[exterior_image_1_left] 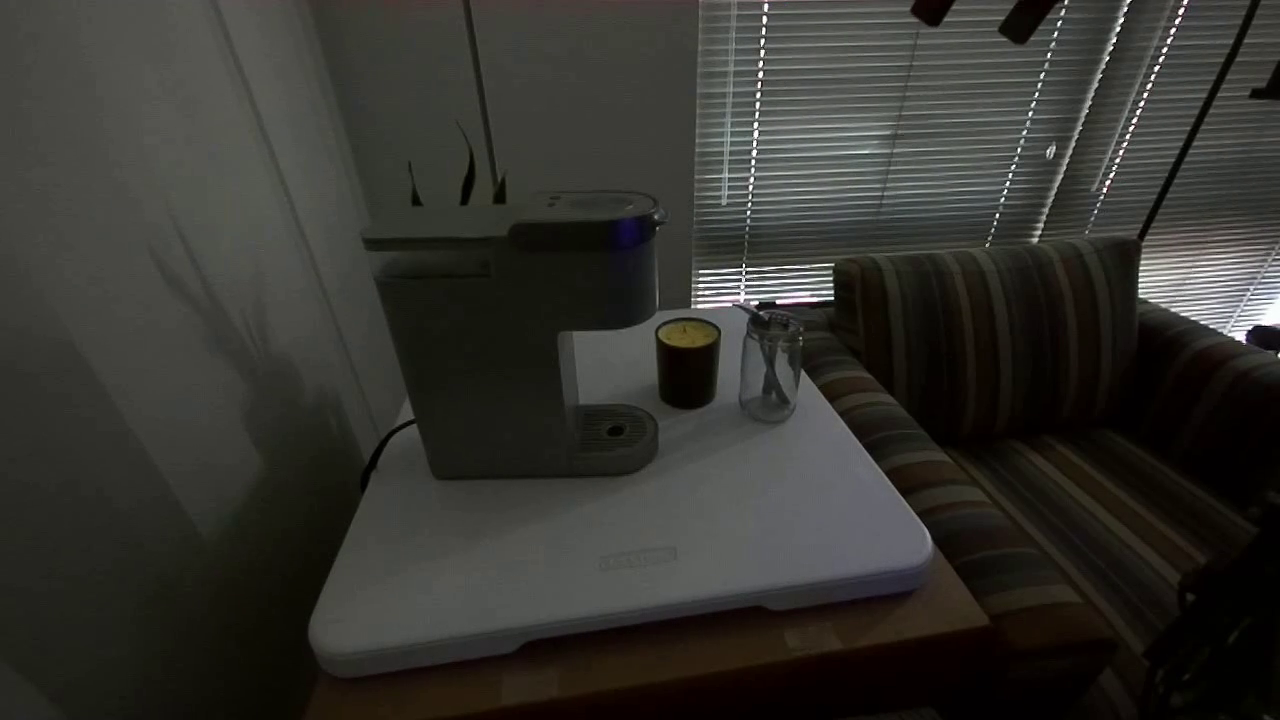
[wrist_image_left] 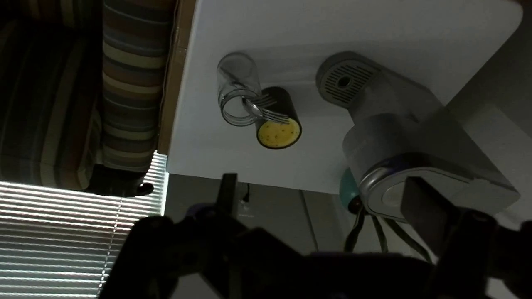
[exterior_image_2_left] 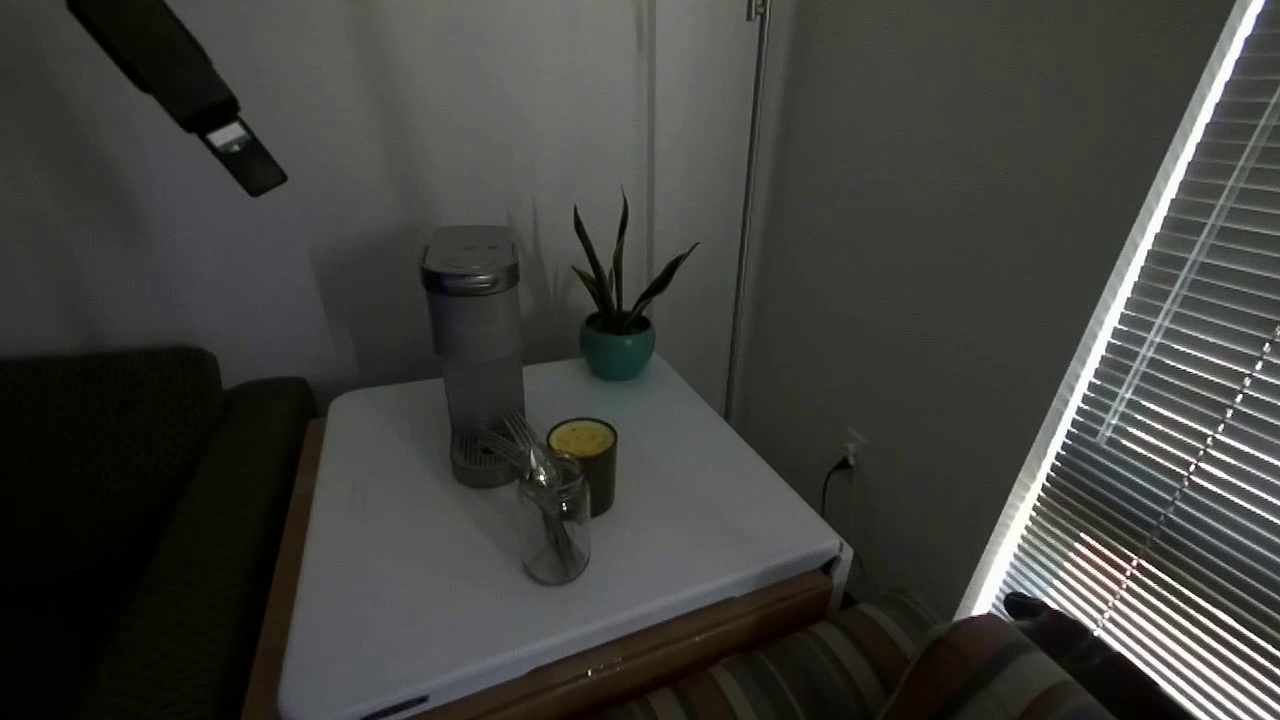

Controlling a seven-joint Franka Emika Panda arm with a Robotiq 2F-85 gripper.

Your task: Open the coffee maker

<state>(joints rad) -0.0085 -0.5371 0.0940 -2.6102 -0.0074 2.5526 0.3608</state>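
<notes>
grey and boxy, the coffee maker (exterior_image_1_left: 500, 370) stands left on the white, round-cornered tabletop (exterior_image_1_left: 760, 520) in an exterior view, light grey lid (exterior_image_1_left: 585, 232) down. my black two-fingered gripper (wrist_image_left: 321, 182) is spread wide, holding nothing. i'd best hook the silver front lip (exterior_image_2_left: 472, 283) from below and raise it slowly. the dark cylindrical candle (exterior_image_1_left: 688, 375) and clear glass jar (exterior_image_1_left: 791, 365) stand to its right, the jar by the edge, so i'd swing over the roomier near side.
</notes>
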